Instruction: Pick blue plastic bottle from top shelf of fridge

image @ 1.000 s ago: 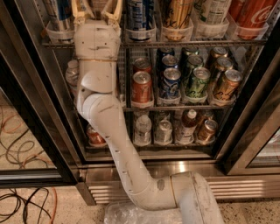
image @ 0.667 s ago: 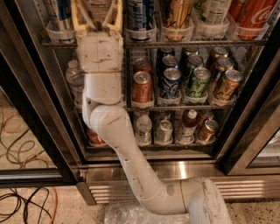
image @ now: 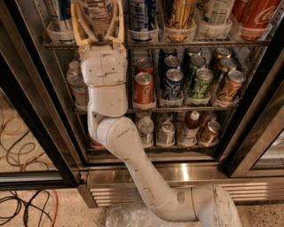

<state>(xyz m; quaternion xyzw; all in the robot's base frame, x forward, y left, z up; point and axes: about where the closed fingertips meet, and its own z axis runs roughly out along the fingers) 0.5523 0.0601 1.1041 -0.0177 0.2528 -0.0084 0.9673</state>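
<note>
- The gripper [image: 98, 5] is at 11 o'clock in the view, reaching up past the top shelf [image: 199, 43] of the fridge [image: 31, 119].
- Its tan fingers [image: 79, 24] are spread apart, one on each side of the blue bottle [image: 98, 18]. Whether they touch it cannot be told.
- The blue bottle stands upright in a clear holder on the top shelf, second from the left. A blue-and-white bottle [image: 142, 13] is next to it at its 3 o'clock.
- Compared with a second ago, the white wrist block [image: 104, 64] sits lower in the view. It now sits just below the rack edge, and more of each finger shows above it.
- The elbow [image: 113, 133] has swung toward 4 o'clock, and the arm's base [image: 213, 208] has shifted right along the bottom edge.
- The bottles and the cans [image: 144, 88] on the middle rack have kept their places, as has a red cola can [image: 257, 13] at 1 o'clock.
- Cables [image: 22, 208] lie on the floor at 8 o'clock, and a crumpled plastic sheet [image: 128, 217] lies at 6 o'clock.
</note>
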